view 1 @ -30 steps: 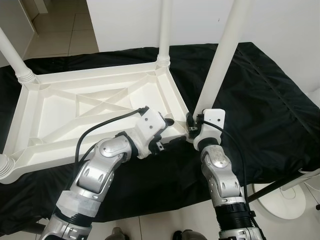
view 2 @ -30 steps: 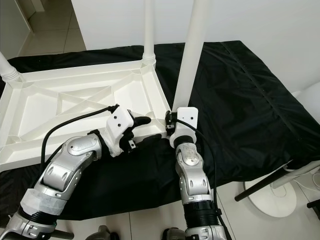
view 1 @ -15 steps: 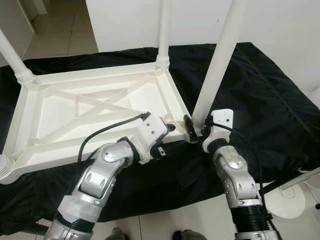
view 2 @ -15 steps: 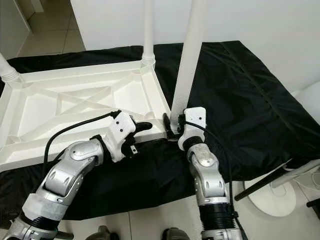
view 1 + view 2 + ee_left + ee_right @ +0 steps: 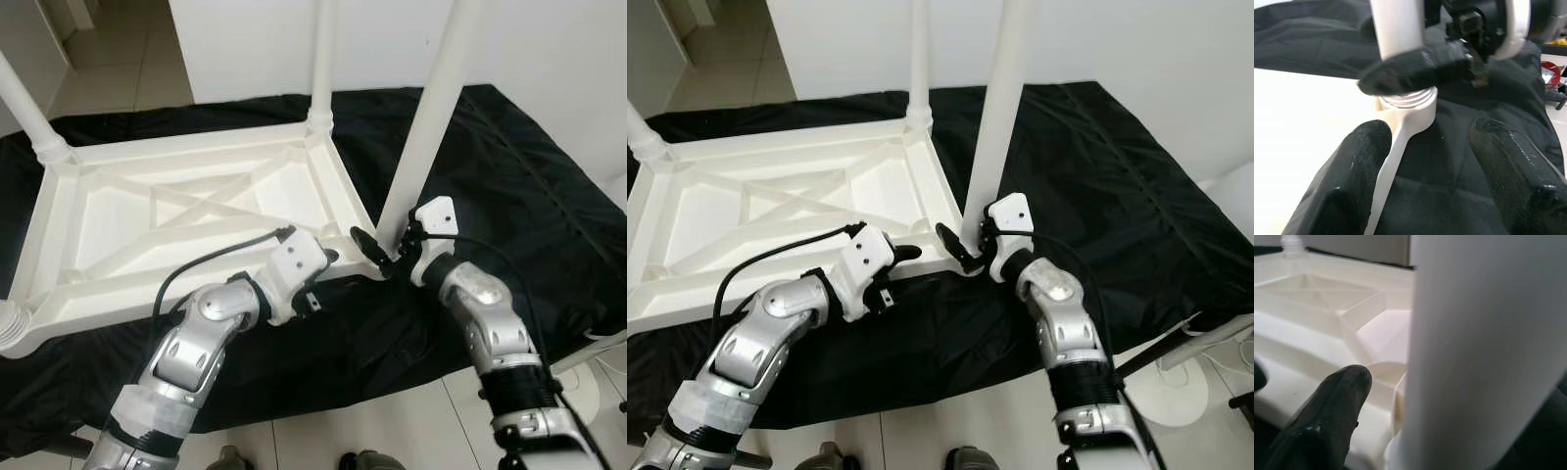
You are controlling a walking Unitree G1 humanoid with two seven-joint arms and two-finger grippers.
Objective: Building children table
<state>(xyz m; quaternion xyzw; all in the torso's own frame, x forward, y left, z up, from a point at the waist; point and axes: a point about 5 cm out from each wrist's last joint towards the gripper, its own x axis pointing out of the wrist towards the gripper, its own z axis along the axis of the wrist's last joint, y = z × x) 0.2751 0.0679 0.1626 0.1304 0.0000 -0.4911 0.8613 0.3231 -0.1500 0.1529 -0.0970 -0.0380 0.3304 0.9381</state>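
**Fourth leg going into its corner socket**

Head views: the white tabletop (image 5: 186,211) lies upside down on a black cloth (image 5: 509,166), its long axis running across the robot's front. The leg (image 5: 419,147) stands upright at the near right corner, long axis pointing up. The right gripper (image 5: 387,245) has its fingers around the leg's base; the left gripper (image 5: 328,262) rests at the near rim beside that corner.

Left wrist view: its fingers (image 5: 1359,161) are spread apart, straddling the rim just short of the threaded socket (image 5: 1409,105).

Right wrist view: one finger (image 5: 1327,406) stands clear of the leg.

Judging by this, the leg is being screwed in; next comes more twisting while the top is steadied.
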